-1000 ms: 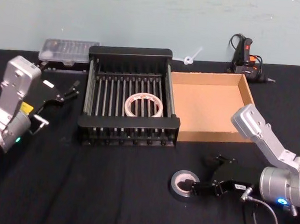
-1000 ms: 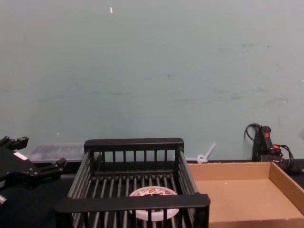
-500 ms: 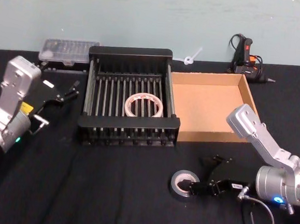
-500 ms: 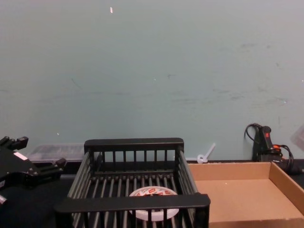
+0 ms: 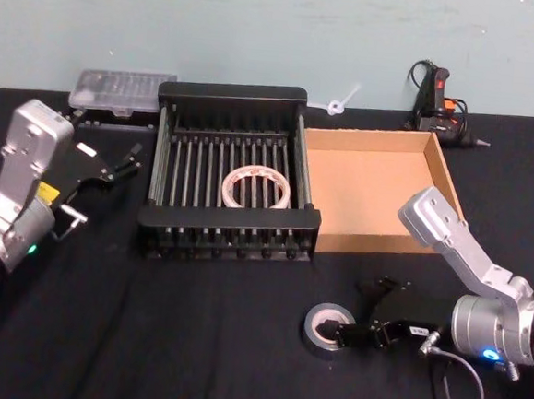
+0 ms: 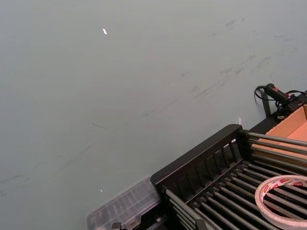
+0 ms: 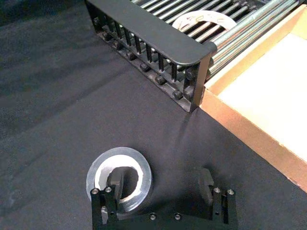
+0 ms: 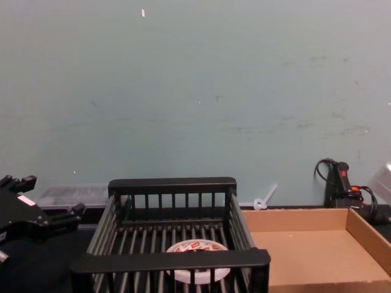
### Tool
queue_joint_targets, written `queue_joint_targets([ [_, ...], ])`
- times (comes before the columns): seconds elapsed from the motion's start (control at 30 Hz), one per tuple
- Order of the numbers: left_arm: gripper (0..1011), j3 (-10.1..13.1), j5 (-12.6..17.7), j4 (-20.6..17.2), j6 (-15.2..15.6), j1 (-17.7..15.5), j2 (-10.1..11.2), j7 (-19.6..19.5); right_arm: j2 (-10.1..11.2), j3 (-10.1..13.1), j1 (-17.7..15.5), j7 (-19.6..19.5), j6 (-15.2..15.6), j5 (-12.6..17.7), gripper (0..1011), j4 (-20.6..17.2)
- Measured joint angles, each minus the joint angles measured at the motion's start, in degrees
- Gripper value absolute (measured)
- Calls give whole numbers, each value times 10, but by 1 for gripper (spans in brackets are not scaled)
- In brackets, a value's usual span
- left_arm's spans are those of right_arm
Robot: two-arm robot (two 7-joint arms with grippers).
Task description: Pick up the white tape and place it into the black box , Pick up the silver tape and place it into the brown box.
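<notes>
**One roll boxed, one to go**

A black-clothed table (image 5: 191,341) under a pale green wall. The white tape (image 5: 258,188) lies flat on the slatted floor of the black box (image 5: 228,222), so my first job looks done. The silver tape (image 7: 119,178) sits on the cloth in front of the brown box (image 5: 366,240), which holds nothing (its floor bare). My right gripper (image 7: 160,184) is down at the roll, jaws apart, one finger inside its pale core and the other outside, not yet clamped. The roll is small, thick, dull grey. My left gripper (image 5: 122,165) is parked open left of the crate.
</notes>
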Motion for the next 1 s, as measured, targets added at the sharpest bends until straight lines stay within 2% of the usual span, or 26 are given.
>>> queue_joint_targets([
  [0.37,1001,0,0,0,0,0,0,0,0,0,0,0,0,0,993,-1],
  [0.43,1001,0,0,0,0,0,0,0,0,0,0,0,0,1,927,-1],
  [0.53,1001,0,0,0,0,0,0,0,1,0,0,0,0,1,885,-1],
  [0.7,1002,0,0,0,0,0,0,0,1,1,-1,1,0,1,732,-2],
  [0.73,1001,0,0,0,0,0,0,0,1,1,-1,1,0,1,677,-2],
  [0.77,1001,0,0,0,0,0,0,0,1,1,-1,1,0,1,677,-2],
  [1.0,1001,0,0,0,0,0,0,0,1,1,-1,1,0,1,425,-2],
])
